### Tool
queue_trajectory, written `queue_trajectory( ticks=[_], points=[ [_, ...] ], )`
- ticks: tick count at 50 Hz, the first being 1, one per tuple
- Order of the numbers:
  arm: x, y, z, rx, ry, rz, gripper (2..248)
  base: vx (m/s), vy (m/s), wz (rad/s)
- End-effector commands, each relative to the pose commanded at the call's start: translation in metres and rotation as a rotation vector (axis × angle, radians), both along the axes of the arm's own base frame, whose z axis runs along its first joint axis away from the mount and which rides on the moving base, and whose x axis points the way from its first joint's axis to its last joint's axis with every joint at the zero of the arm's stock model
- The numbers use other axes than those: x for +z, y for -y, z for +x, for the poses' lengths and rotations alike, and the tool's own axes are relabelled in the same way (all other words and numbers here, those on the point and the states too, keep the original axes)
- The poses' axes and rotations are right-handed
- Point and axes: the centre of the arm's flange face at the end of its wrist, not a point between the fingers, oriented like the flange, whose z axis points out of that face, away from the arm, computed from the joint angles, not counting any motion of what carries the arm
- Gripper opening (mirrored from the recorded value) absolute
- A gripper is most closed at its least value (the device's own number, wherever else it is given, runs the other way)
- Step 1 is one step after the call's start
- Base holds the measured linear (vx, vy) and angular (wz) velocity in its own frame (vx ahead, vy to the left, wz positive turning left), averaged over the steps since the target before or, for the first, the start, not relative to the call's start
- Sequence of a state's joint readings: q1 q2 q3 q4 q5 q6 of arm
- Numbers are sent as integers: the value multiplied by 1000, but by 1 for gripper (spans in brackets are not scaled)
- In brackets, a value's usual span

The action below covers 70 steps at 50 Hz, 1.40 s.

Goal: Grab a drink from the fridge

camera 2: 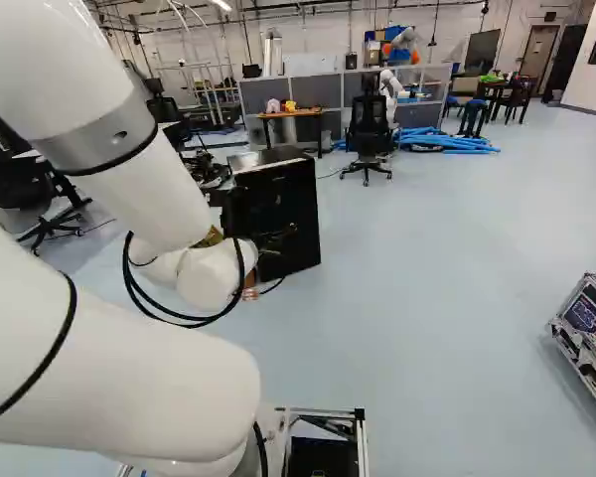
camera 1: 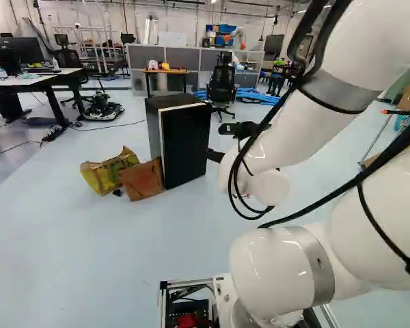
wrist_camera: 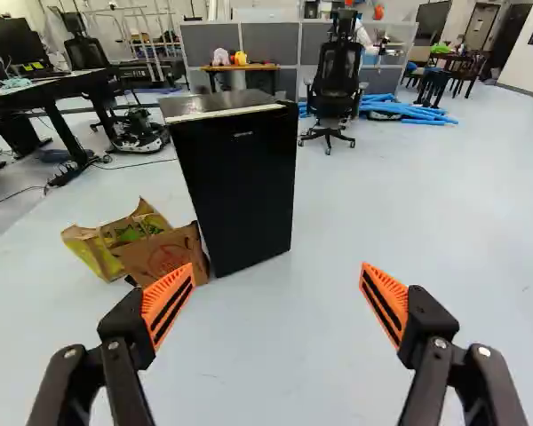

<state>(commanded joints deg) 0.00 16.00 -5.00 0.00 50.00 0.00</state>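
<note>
The black fridge, a plain upright box with a dark top and a pale strip along the upper edge of its flat front, stands on the floor left of centre and farther off, paper bags just beside its left side. The white arm is bent, its upper part sloping down to the wrist; the gripper points ahead on the near side, fingers spread wide with nothing between the orange pads.
</note>
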Motion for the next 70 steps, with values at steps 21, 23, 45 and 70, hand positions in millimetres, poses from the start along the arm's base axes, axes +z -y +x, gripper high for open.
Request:
queue_trajectory(
  ticks=[21, 23, 45, 70],
  points=[
    [0, 0, 0, 0, 0, 0, 247, 85, 2, 2],
    [0, 0, 0, 0, 0, 0, 247, 90, 0, -2],
    [0, 0, 0, 0, 0, 0, 247, 108, 1, 0],
    [0, 0, 0, 0, 0, 0, 247, 116, -23, 11]
  ],
)
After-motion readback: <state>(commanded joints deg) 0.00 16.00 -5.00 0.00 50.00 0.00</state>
